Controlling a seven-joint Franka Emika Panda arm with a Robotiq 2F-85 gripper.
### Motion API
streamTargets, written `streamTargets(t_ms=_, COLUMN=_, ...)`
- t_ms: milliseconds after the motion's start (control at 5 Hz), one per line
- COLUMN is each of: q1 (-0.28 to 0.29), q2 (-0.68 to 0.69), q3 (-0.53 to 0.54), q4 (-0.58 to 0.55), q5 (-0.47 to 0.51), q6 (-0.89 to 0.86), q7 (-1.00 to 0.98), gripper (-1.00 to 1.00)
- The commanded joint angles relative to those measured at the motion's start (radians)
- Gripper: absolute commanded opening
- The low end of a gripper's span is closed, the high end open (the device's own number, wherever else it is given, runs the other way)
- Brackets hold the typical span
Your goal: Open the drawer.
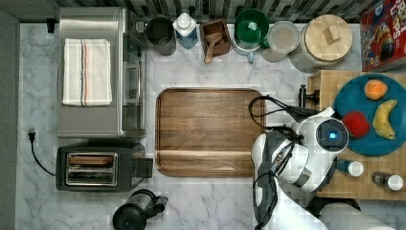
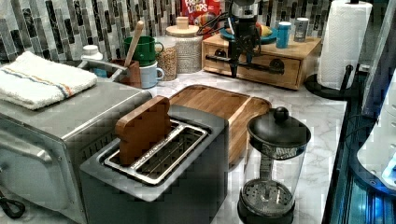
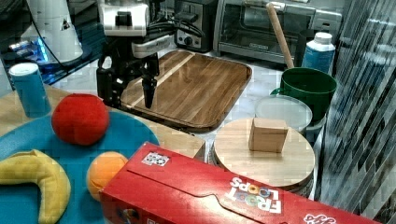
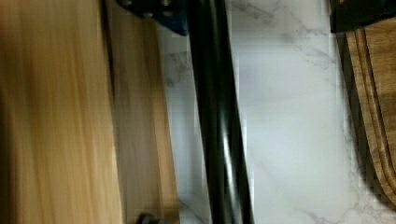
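Gripper (image 2: 239, 63) vertical, fingers straddling drawer (image 2: 254, 67) handle (image 2: 261, 66).

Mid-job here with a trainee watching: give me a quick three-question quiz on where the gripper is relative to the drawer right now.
1. True or false: the drawer is pulled fully out of its wooden unit.
2. In the left view, the gripper hangs in front of which part?
A. the paper towel roll
B. the drawer's black handle
C. the toaster
3. Fill in: in the top view, the blue plate on the unit carries a banana, an orange and a red ____.

Key: 1 false, the front looks flush with the unit; 2 B; 3 apple.
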Motion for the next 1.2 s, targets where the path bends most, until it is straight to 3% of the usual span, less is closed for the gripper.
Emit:
streamTargets(t_ms=200, q1=0.126, q2=0.017, q3=0.142, q4=-0.05, q5=0.025, q6=0.124, q7=0.113, gripper=1.0)
streamTargets(t_ms=1200, q1=0.257, q2=-0.03, q3=0.276, q4=-0.078, q5=0.067, q6=0.081, q7=0.314, gripper=1.0)
